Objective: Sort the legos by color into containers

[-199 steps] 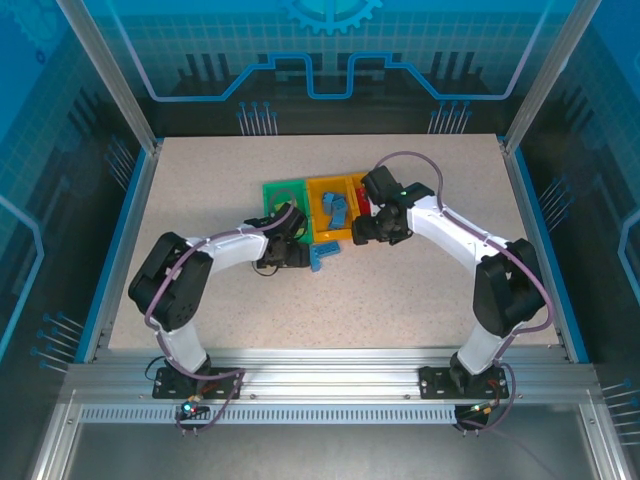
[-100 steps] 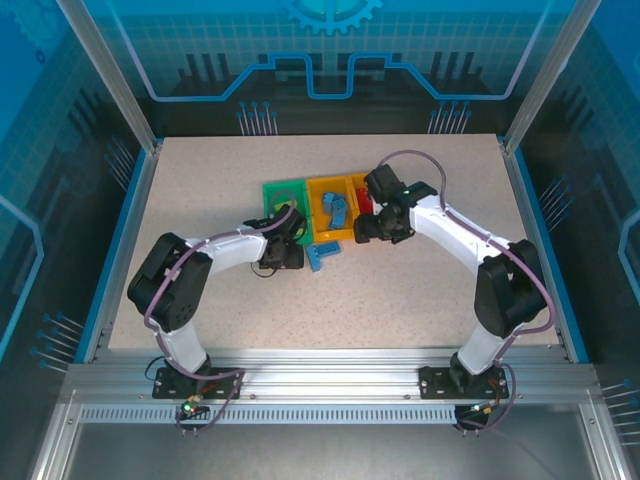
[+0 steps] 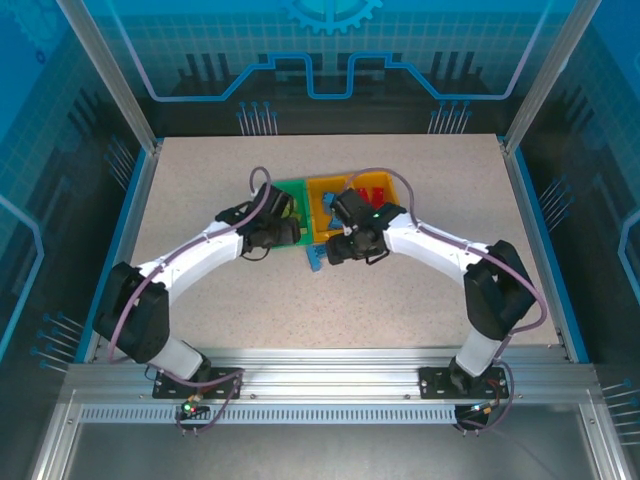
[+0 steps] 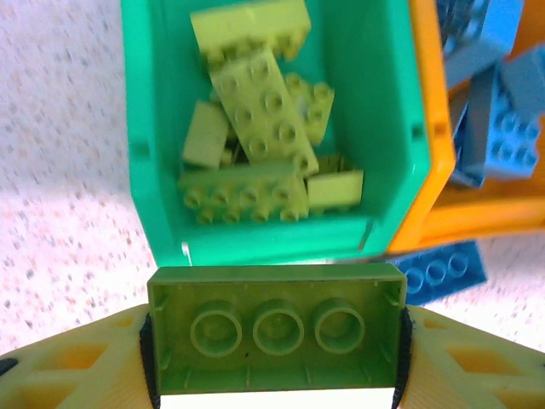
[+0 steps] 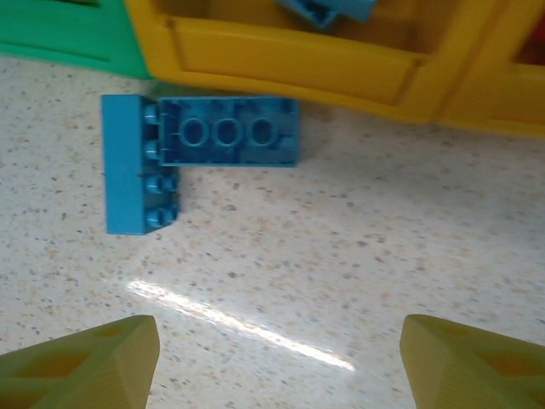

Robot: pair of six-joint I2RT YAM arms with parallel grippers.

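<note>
No legible text, label, number or sign on anything.

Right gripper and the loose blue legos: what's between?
Only bare speckled table, in the right wrist view, between the right gripper and the loose blue legos.

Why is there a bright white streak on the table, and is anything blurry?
Right wrist view: the streak is glare on the glossy table; the blue bricks look fairly sharp. Left wrist view: the green bricks in the bin are slightly soft, and a blown-out white strip sits under the held brick. Top view: even light, soft shadows.
</note>
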